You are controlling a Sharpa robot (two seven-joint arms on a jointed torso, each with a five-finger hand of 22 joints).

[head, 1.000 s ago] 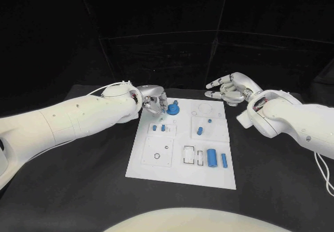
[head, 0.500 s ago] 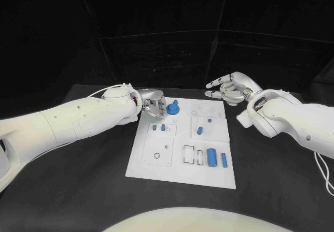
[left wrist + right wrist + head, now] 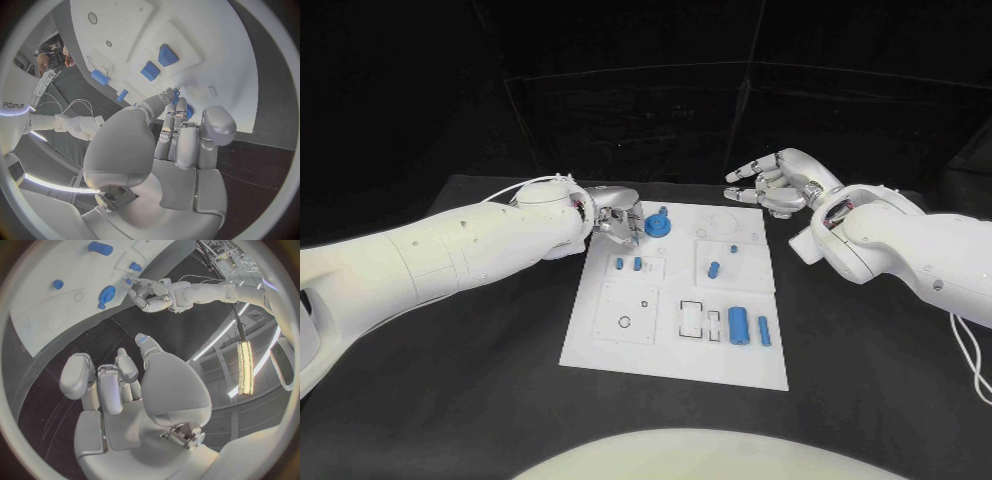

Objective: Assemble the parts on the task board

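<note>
I see my left hand (image 3: pixel 619 222) holding a small blue piece beside the blue round part (image 3: pixel 658 226) at the task board's (image 3: pixel 678 300) far edge. My right hand (image 3: pixel 773 184) hangs beyond that edge, fingers curled, holding nothing.

I see the white task board (image 3: pixel 625 345) flat mid-table; a round blue part (image 3: pixel 658 225) stands at its far edge, blue cylinders (image 3: pixel 738 325) lie nearer.
</note>
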